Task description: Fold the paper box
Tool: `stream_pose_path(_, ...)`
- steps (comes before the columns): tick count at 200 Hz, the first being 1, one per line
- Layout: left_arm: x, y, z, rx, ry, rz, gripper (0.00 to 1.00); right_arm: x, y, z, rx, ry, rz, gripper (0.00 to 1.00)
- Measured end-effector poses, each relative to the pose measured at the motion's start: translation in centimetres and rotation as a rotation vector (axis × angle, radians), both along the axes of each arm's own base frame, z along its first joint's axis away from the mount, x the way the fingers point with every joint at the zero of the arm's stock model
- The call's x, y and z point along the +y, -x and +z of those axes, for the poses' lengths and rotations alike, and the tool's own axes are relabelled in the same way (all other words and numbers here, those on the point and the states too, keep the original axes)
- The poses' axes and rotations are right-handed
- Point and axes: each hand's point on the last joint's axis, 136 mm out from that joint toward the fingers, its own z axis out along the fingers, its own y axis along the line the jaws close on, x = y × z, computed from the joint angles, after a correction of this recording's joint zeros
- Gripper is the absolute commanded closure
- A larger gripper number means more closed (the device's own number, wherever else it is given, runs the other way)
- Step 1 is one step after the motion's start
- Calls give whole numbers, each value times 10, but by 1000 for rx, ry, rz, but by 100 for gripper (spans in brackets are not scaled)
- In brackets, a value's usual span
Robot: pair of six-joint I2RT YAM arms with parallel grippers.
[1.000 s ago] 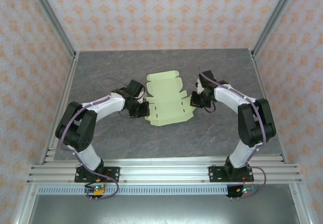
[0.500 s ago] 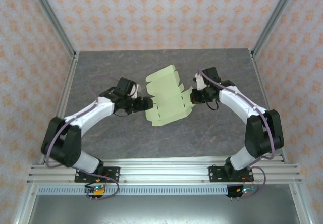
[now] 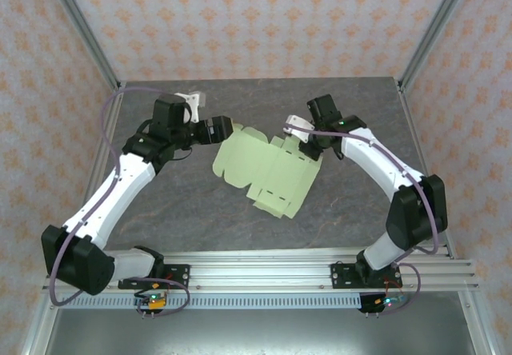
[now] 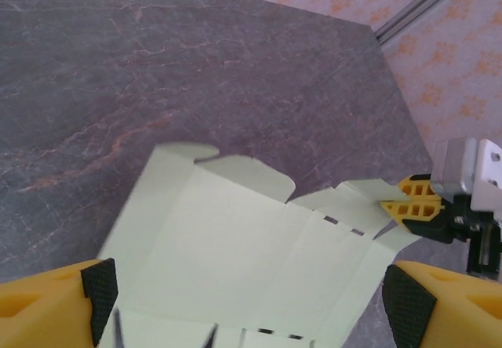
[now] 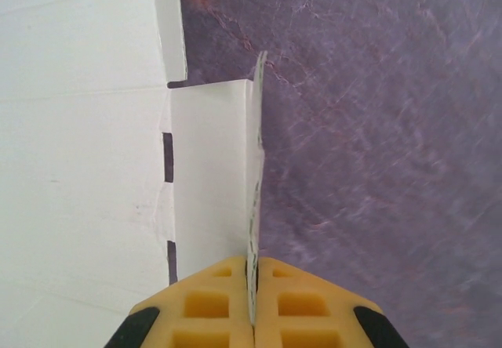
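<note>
Nearest the arm bases lies grey bench (image 3: 184, 219), and the paper box (image 3: 264, 171) begins just beyond it, its near corner pointing toward the right arm's side. It is a die-cut sheet of pale green card, spread open near the middle of the bench and running aslant from that near corner to its far left lobes. Its main panels are held up off the surface. The crease lines and small slots show plainly, yet no wall stands up, no tab sits in a slot, and nothing like a closed box has taken shape. At the sheet's far right edge comes the one sign of work: the right pincer (image 5: 252, 285) is clamped tight on a small side flap (image 4: 362, 193), which stands raised on edge and the panel beside it is lifted off the bench with it. At the far left edge the left pincer (image 3: 227, 129) hangs with its fingers spread wide, gripping nothing. In its wrist view the sheet lies between and beyond the two pads, not squeezed by them. Past both pincers the bench runs on to the patterned back wall. By this showing the fold is barely begun: one flap is lifted, and nearly everything looks to be left, namely raising the side walls, folding in the end flaps, tucking the tabs and closing the lid.
</note>
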Motion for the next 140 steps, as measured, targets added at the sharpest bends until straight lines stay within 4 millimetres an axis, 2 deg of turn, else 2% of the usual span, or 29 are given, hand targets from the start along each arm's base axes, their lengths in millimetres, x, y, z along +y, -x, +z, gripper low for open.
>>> stream_pose_path(23, -6, -10, -31, 77, -23, -19, 10, -3, -6, -13, -36, 131, 159, 88)
stream_pose_path(33, -9, -13, -45, 110, -27, -34, 10, -2, -8, -16, -50, 164, 220, 77)
stream_pose_path(46, -13, -17, -59, 143, -26, -47, 10, 1, -11, -19, -71, 194, 309, 74)
stream_pose_path(58, -16, -19, -69, 159, -19, -59, 10, 8, -12, -22, -86, 201, 379, 66)
stream_pose_path(85, -23, -25, -89, 194, 5, -67, 10, 27, -19, -26, -104, 164, 430, 62)
stream_pose_path(99, -26, -30, -96, 201, 18, -64, 10, 35, -25, -19, -108, 96, 363, 60)
stream_pose_path(118, -29, -36, -105, 215, 32, -62, 10, 36, -39, -2, -96, -46, 146, 58)
stream_pose_path(132, -31, -39, -116, 241, 35, -61, 10, 22, -46, 10, -59, -173, -77, 56)
stream_pose_path(140, -32, -41, -122, 258, 37, -55, 10, 6, -49, 16, -34, -254, -231, 55)
